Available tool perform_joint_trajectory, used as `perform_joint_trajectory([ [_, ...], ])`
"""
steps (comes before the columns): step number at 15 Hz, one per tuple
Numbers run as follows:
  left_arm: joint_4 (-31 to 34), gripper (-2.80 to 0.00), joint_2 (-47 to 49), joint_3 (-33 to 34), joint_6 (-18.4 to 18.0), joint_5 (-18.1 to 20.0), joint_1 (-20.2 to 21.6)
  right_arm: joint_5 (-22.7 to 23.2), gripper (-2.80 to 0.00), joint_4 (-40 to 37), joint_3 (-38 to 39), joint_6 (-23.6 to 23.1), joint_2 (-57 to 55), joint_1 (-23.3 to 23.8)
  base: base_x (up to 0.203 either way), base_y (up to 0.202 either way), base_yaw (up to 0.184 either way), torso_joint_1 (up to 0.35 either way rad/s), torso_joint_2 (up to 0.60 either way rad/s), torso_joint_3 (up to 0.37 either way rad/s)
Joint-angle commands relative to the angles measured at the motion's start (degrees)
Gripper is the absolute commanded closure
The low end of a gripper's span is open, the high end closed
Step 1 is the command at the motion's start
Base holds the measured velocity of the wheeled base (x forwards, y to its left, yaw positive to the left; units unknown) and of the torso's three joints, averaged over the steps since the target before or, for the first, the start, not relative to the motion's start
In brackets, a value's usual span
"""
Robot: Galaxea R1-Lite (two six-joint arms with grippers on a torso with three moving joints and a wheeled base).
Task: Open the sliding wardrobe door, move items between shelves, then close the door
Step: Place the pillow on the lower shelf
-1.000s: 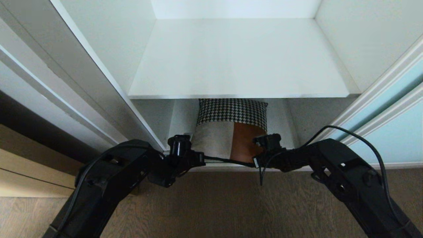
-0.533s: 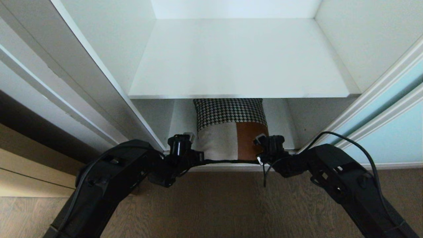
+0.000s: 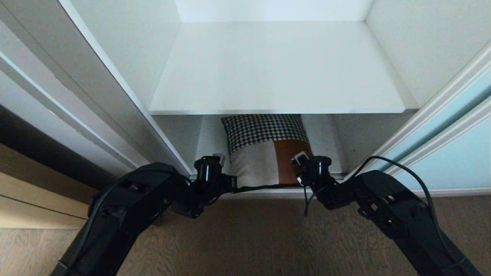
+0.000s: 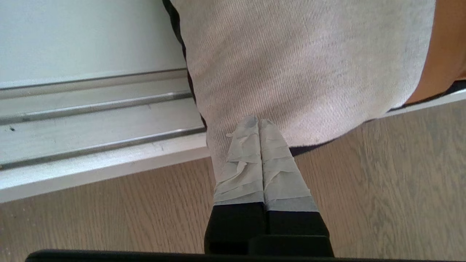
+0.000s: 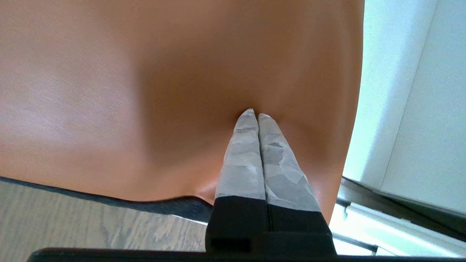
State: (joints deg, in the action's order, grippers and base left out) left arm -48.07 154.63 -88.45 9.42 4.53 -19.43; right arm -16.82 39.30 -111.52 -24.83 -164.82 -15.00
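Two shut claws, left claw (image 4: 259,122), right claw (image 5: 253,115), press pillow (image 3: 266,149) under shelf (image 3: 276,69).

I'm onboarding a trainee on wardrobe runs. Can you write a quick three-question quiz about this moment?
1. True or false: the upper shelf is bare.
2. The left gripper presses which patch of the cushion? A) pale grey B) brown C) houndstooth
3. What does the right gripper touch?

Key: 1 true. 2 A. 3 the cushion's brown patch, with fingers shut.
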Motion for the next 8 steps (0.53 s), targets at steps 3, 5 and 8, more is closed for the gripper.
perform_joint_trajectory([
  [3,1.13,0.0,-0.78,1.41,0.25,0.7,-0.08,-0.13,0.0,0.69,0.07,1.61,1.21,-2.71,0.0,0.0,0.0,0.0,0.0,0.0],
  [5,4.78,0.0,-1.46,1.51,0.39,0.96,-0.54,-0.39,0.0,1.7,0.14,5.67,2.27,-3.66,0.0,0.0,0.0,0.0,0.0,0.0],
  [8,11.87,0.0,-4.38,3.03,2.39,6.81,-0.61,-1.17,0.0,3.85,1.04,8.95,3.58,-3.54,0.0,0.0,0.0,0.0,0.0,0.0],
])
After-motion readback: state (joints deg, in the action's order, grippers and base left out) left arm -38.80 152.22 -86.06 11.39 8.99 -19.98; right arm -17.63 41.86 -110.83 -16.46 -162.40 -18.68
